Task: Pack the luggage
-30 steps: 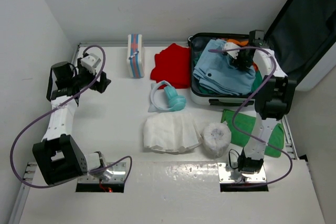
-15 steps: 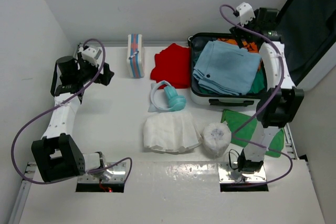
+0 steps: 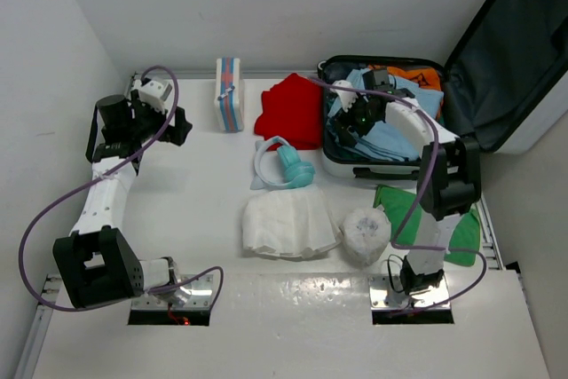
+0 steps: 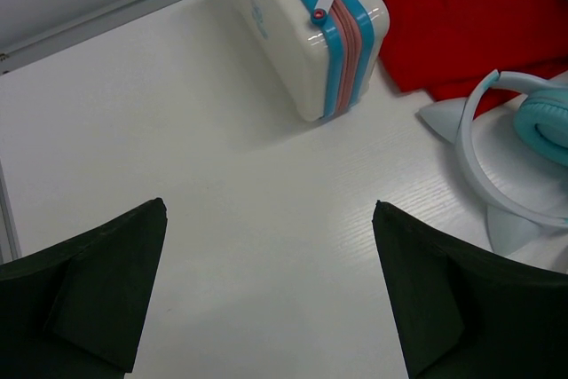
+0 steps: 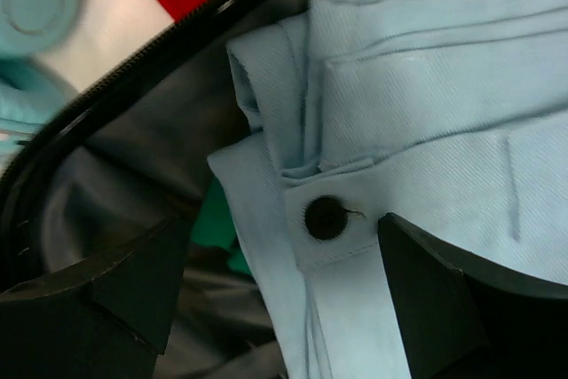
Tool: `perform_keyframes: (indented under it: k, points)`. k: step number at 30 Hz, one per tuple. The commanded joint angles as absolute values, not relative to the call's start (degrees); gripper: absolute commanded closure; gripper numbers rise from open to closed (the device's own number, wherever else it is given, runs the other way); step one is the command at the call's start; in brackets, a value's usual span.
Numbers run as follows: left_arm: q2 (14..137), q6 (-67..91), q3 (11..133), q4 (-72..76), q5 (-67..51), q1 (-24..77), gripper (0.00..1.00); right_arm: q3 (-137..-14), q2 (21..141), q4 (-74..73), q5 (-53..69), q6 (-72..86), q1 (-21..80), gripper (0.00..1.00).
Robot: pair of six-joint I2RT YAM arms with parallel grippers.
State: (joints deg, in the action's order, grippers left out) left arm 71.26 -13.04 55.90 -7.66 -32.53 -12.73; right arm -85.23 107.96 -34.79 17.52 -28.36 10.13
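Observation:
The luggage [image 3: 364, 169] lies open at the back right, its dark lid [image 3: 519, 51] raised to the right. Inside are a folded light blue garment [image 3: 395, 135], something orange [image 3: 415, 74] and some green cloth. My right gripper [image 3: 355, 115] is open and low inside the luggage's left side. In the right wrist view the gripper [image 5: 284, 286] straddles the blue garment's edge [image 5: 426, 157] by a black button [image 5: 326, 217], next to the grey lining [image 5: 133, 184]. My left gripper [image 3: 174, 127] is open and empty over bare table [image 4: 266, 290] at the far left.
A white First Aid box [image 3: 228, 93] stands at the back, also in the left wrist view [image 4: 311, 33]. A red garment [image 3: 293, 111], teal headphones [image 3: 284, 164], a white cloth [image 3: 288, 224], a white roll [image 3: 366, 232] and a green cloth [image 3: 417, 215] lie on the table.
My right gripper rose to the luggage's back rim, then came down into its left side. The blue garment is still folded. The left arm has barely moved.

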Motion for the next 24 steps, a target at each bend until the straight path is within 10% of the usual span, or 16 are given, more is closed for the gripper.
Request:
perform_keyframes:
  k: [1, 21, 24]
  points:
    - [70.3, -14.1, 56.5, -8.3, -32.4, -12.1, 0.01, -84.2, 109.8, -30.0, 16.6, -30.1, 11.4, 0.15]
    - [69.8, -14.7, 54.9, -8.3, -30.2, -12.1, 0.01, -62.1, 106.7, 21.0, 0.5, -27.2, 16.6, 0.18]
    - [69.8, -14.7, 54.9, -8.3, -30.2, -12.1, 0.01, -60.2, 105.2, 23.2, 2.6, -28.5, 16.3, 0.43]
